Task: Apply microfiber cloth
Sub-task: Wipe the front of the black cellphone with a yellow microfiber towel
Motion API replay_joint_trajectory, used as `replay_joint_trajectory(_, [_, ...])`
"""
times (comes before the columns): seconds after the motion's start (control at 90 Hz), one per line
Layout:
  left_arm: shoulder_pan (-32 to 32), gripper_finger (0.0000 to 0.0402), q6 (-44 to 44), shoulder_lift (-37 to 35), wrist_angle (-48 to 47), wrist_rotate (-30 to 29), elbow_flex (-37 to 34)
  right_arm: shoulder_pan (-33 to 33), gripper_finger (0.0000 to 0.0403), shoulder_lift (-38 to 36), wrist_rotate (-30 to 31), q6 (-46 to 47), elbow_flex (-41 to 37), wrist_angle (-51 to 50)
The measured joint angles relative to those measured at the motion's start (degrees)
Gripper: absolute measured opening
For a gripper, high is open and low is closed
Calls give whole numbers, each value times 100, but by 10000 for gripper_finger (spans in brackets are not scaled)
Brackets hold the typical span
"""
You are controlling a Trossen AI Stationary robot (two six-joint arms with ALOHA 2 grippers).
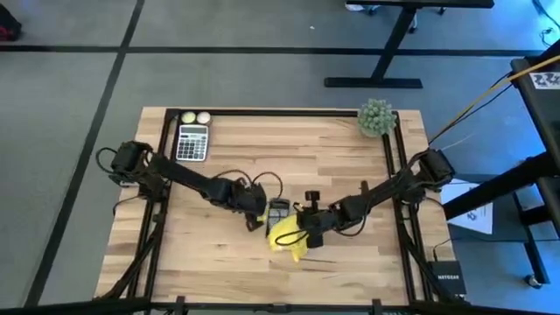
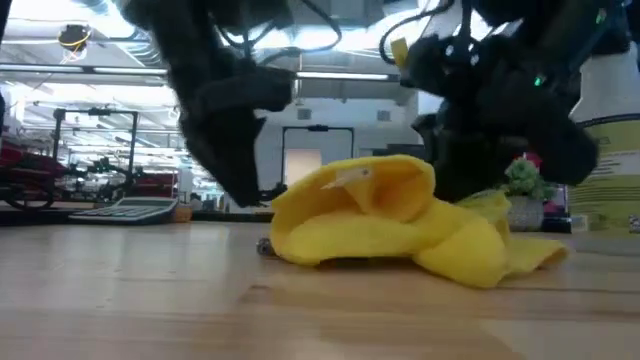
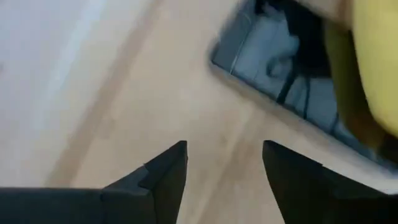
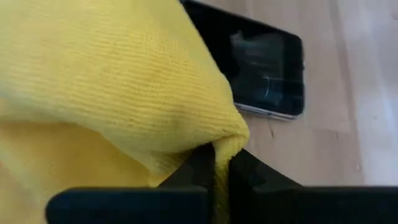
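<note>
I can only see part of the phone [image 1: 277, 211] from above — the yellow microfiber cloth [image 1: 288, 236] lies over its near end, and both arms crowd in around it. In the low view the phone is almost all hidden behind the cloth; just a thin dark strip shows under the yellow heap. The cloth sits near the middle of the wooden table [image 1: 350, 262], a bit toward the front edge, bunched up in a soft hump with one flap spread out flat on the wood.

My right gripper [image 4: 221, 163] is pinched tight on a fold of the cloth. In its wrist view the two dark fingers press together with yellow fabric squeezed between them, and the cloth fills most of that picture, so I see only the far end of the phone's screen past it.

My left gripper [image 3: 224, 168] hangs just beside the phone, on its left side, with its fingers spread apart and nothing between them — only bare wood. The phone's corner and a bit of yellow are cut off at the edge of that view.

There is open wood in front of the cloth and to both sides. The calculator [image 1: 192, 142] with two small balls [image 1: 195, 117] sits at the far left corner, and a small green plant [image 1: 376, 117] at the far right, all well apart from the cloth.
</note>
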Motion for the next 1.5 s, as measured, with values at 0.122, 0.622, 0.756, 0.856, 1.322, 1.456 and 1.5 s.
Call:
replay_joint_trajectory(0.122, [-305, 191, -1, 318, 1078, 110, -243, -41, 1, 42, -69, -7, -332, 907])
replay_joint_trajectory(0.622, [-581, 191, 407, 731, 1967, 70, -257, -71, 1, 471, -349, -246, -377, 1796])
replay_joint_trajectory(0.756, [-498, 191, 404, 647, 1415, -70, -243, -66, 1, 479, -820, -301, -359, 1927])
replay_joint_trajectory(0.856, [-410, 191, 549, 644, 1363, -309, -257, -67, 1, 476, -1201, -374, -357, 1908])
replay_joint_trajectory(1.322, [63, 191, 1363, 692, 1891, -475, -278, -54, 1, 1160, -2074, -520, 59, 2654])
replay_joint_trajectory(1.456, [-73, 191, 632, 338, 1500, -239, -283, -56, 1, 788, -2032, -619, 322, 1530])
replay_joint_trajectory(1.5, [-206, 191, 409, 181, 1486, -245, -279, -56, 1, 591, -1975, -653, 431, 1055])
